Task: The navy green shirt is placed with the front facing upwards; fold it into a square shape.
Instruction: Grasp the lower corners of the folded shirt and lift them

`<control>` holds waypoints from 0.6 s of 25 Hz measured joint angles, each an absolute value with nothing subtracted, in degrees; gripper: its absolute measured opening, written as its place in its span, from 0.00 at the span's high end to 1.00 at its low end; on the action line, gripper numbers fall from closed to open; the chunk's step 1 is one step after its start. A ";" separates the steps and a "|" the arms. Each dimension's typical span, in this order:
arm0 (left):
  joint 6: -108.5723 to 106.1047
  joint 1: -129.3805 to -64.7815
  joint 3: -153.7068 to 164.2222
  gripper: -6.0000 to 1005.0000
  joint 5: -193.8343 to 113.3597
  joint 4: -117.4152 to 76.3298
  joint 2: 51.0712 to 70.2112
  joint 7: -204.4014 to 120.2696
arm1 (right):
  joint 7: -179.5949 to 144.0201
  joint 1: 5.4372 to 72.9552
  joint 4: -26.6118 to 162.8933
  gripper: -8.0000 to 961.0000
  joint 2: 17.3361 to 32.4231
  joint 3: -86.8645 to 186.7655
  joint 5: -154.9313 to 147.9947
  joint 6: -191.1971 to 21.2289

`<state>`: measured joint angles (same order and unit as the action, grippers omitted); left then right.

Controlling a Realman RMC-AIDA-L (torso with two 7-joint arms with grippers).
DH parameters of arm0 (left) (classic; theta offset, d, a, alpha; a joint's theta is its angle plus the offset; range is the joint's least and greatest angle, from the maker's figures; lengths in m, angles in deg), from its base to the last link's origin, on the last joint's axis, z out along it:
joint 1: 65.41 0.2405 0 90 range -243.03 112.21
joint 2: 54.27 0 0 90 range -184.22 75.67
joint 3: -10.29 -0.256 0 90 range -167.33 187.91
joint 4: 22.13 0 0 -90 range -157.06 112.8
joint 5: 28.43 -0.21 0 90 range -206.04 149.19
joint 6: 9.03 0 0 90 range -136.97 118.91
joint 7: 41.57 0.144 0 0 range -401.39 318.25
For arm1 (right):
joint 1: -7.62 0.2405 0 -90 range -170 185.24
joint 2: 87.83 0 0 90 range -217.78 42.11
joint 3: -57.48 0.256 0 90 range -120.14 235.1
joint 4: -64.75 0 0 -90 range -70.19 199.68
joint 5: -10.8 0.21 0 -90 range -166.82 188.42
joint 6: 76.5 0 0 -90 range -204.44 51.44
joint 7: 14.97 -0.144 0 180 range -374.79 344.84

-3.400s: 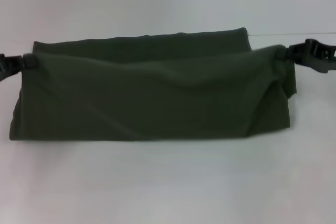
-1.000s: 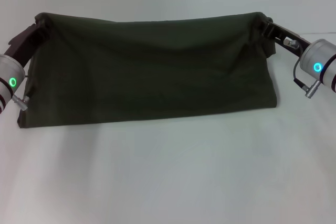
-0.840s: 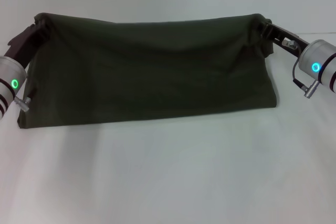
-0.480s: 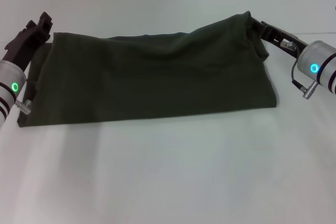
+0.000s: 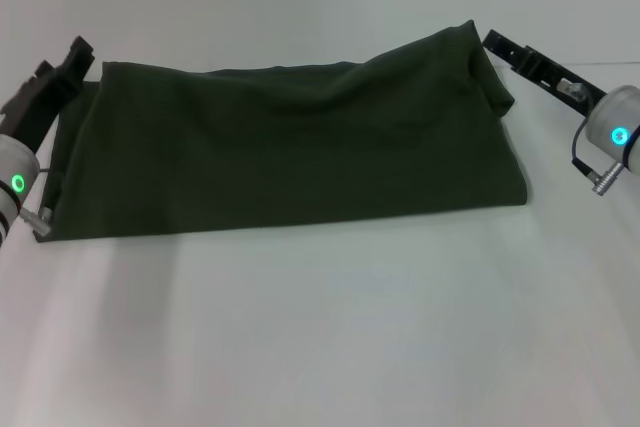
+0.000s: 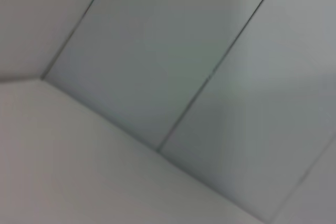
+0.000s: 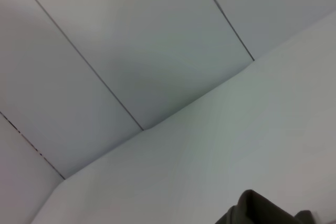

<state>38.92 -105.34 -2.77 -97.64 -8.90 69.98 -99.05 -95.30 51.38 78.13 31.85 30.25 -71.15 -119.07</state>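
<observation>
The navy green shirt (image 5: 290,147) lies on the white table (image 5: 320,327) folded into a long flat band, plain side up; no lettering or neck shows. Its far right corner stands up a little, bunched. My left gripper (image 5: 72,55) is open and empty just off the shirt's far left corner. My right gripper (image 5: 492,42) is open and empty just off the raised far right corner. A bit of the dark gripper (image 7: 262,211) shows at the edge of the right wrist view. The left wrist view shows only table and wall.
The white table stretches bare in front of the shirt. A pale panelled wall (image 7: 131,40) stands behind the table.
Both grippers carried the shirt's near edge up and over to the far edge. The left let go first, then the right, and both have drawn back outward. The shirt has settled flat.
</observation>
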 joint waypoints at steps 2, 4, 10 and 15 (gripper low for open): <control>38.84 -104.18 -5.73 0.35 -100.25 -7.82 69.71 -104.45 | -97.14 50.62 78.56 0.31 31.66 29.82 -71.70 -120.20; 38.68 -102.77 -9.57 0.35 -103.53 -5.32 69.50 -112.02 | -99.86 49.20 79.49 0.28 31.33 28.63 -72.26 -121.92; 40.14 -97.30 -19.11 0.34 -119.11 6.93 69.33 -139.70 | -110.81 43.82 84.76 0.27 30.22 20.19 -73.28 -125.88; 42.26 -95.35 -19.27 0.32 -132.30 13.54 68.35 -151.22 | -115.42 40.04 86.62 0.27 29.11 14.87 -73.32 -128.55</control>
<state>42.26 -95.35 -19.27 -132.30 13.54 68.35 -151.22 -115.42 40.04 86.62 29.11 14.87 -73.32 -128.55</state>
